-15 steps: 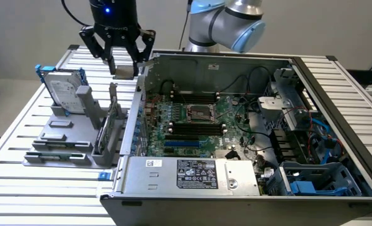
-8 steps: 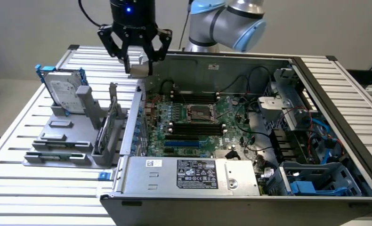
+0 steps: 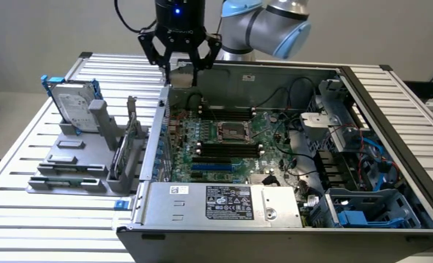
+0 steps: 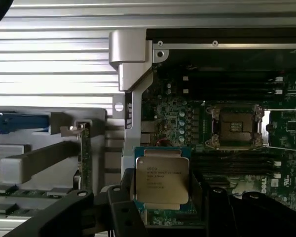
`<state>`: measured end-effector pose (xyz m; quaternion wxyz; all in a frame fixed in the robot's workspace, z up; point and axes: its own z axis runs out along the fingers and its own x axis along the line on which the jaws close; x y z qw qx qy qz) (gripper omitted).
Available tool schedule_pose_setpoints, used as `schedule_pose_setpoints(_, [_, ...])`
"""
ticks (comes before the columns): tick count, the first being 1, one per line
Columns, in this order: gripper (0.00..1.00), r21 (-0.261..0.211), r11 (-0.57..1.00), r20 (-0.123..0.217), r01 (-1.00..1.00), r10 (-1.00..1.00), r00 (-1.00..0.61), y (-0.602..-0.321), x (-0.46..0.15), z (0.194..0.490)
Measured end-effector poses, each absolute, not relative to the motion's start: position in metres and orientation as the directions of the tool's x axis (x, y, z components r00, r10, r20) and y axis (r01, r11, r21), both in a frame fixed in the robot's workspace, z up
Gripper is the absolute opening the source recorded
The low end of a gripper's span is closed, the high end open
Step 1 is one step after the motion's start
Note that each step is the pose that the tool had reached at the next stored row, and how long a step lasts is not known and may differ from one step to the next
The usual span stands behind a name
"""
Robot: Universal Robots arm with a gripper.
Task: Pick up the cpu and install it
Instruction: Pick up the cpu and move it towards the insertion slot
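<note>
Grey moulded plastic forms the holder (image 3: 70, 164) at the exterior view's left, where a hard drive (image 3: 74, 107) stands upright on the slatted aluminium desk (image 3: 19, 219). Further right, the end effector (image 3: 180, 66) hangs above the far left corner of the open computer case (image 3: 290, 76). Its dark fingers are clamped on the edges of the cpu (image 4: 162, 183), which the wrist view shows held flat with its printed metal top facing the camera, lifted off the parts beneath it. By my reading the pick is done and the carry toward installation is the step in hand. To the right again lies the green motherboard (image 3: 271, 156), with its socket (image 3: 233, 131) open and empty, well apart from the chip. Seating the chip would call for squaring it over that metal frame and lowering it level, without force. The desk is pale ribbed metal, and the room behind it offers a plain grey wall.
</note>
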<state>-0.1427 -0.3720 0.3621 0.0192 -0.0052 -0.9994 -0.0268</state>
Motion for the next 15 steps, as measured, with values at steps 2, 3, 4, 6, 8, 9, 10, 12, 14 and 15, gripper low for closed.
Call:
schedule_pose_setpoints(2, [0.55, 0.053, 0.999, 0.039, 0.011, 0.009, -0.999, -0.367, -0.134, 0.359])
schedule_pose_setpoints(3, [0.55, 0.053, 0.999, 0.039, 0.011, 0.009, -0.999, -0.364, -0.130, 0.357])
schedule_pose_setpoints(4, [0.55, 0.053, 0.999, 0.039, 0.011, 0.009, -0.999, -0.361, -0.126, 0.355])
schedule_pose_setpoints(6, [0.55, 0.053, 0.999, 0.039, 0.011, 0.009, -0.999, -0.355, -0.118, 0.351])
schedule_pose_setpoints(8, [0.55, 0.053, 0.999, 0.039, 0.011, 0.009, -0.999, -0.350, -0.109, 0.348])
schedule_pose_setpoints(9, [0.55, 0.053, 0.999, 0.039, 0.011, 0.009, -0.999, -0.347, -0.105, 0.346])
schedule_pose_setpoints(10, [0.55, 0.053, 0.999, 0.039, 0.011, 0.009, -0.999, -0.345, -0.100, 0.344])
schedule_pose_setpoints(12, [0.55, 0.053, 0.999, 0.039, 0.011, 0.009, -0.999, -0.341, -0.091, 0.340])
schedule_pose_setpoints(14, [0.55, 0.053, 0.999, 0.039, 0.011, 0.009, -0.999, -0.339, -0.082, 0.337])
schedule_pose_setpoints(15, [0.55, 0.053, 0.999, 0.039, 0.011, 0.009, -0.999, -0.339, -0.077, 0.335])
